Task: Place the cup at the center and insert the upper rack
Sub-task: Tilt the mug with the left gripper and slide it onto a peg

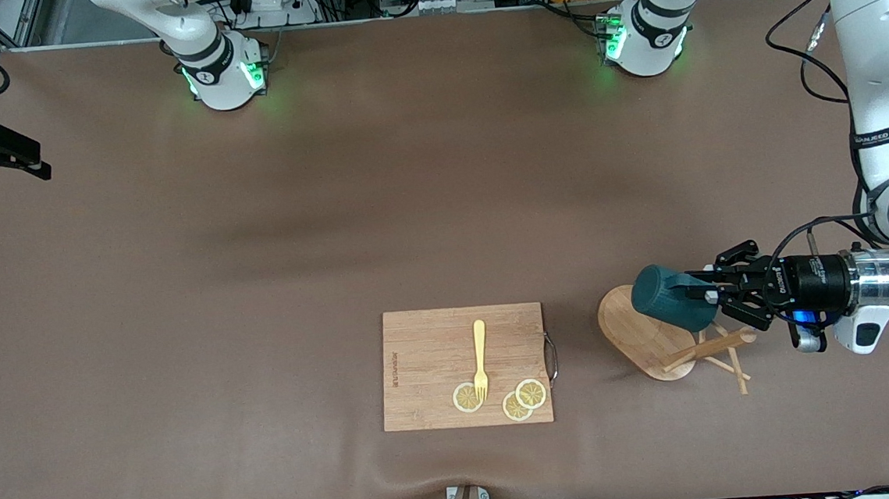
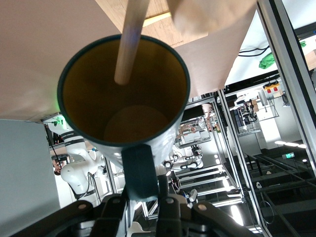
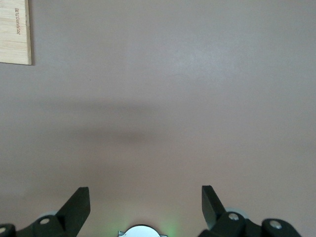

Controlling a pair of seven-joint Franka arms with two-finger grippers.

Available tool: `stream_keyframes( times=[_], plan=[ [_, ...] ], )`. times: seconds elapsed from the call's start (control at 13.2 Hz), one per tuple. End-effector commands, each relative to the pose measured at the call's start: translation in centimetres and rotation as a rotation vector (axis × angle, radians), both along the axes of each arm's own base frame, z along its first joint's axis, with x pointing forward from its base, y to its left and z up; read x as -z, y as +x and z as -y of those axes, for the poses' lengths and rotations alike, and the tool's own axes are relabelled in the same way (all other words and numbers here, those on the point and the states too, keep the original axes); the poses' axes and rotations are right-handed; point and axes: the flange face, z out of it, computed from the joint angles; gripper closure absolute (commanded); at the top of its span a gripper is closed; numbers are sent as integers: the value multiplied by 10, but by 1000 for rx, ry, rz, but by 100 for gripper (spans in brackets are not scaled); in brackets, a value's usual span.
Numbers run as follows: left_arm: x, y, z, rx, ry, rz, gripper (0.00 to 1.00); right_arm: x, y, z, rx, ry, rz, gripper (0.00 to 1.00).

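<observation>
The dark teal cup (image 1: pixel 665 297) is held sideways in the air over the flat oval base of the bamboo upper rack (image 1: pixel 642 331). My left gripper (image 1: pixel 704 294) is shut on the cup's handle (image 2: pixel 139 174). The rack stands upright on the table, its post (image 1: pixel 711 347) and thin pegs near the left arm's end. In the left wrist view the cup's yellowish inside (image 2: pixel 123 94) faces the camera, and a round wooden rod (image 2: pixel 130 39) of the rack crosses its mouth. My right gripper (image 1: pixel 4 155) is open and empty at the right arm's end of the table; it also shows in the right wrist view (image 3: pixel 145 200).
A rectangular wooden cutting board (image 1: pixel 428 344) lies near the table's front edge, with a yellow fork (image 1: pixel 480 356) and three lemon slices (image 1: pixel 531 393) on it. Its corner shows in the right wrist view (image 3: pixel 15 32). Brown table cover (image 1: pixel 332 210) fills the middle.
</observation>
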Motion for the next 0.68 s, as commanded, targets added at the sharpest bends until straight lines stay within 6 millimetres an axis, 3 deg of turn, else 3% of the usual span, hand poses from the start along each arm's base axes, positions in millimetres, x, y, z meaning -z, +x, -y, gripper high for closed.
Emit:
stream_keyframes(
  times=[0.0,0.61],
  plan=[
    [2,2,2,12,-43,12,100,0,-1,-3,13,9,-6,0],
    [15,5,-13,-15,-69,13,100,0,-1,-5,7,9,-6,0]
  ],
)
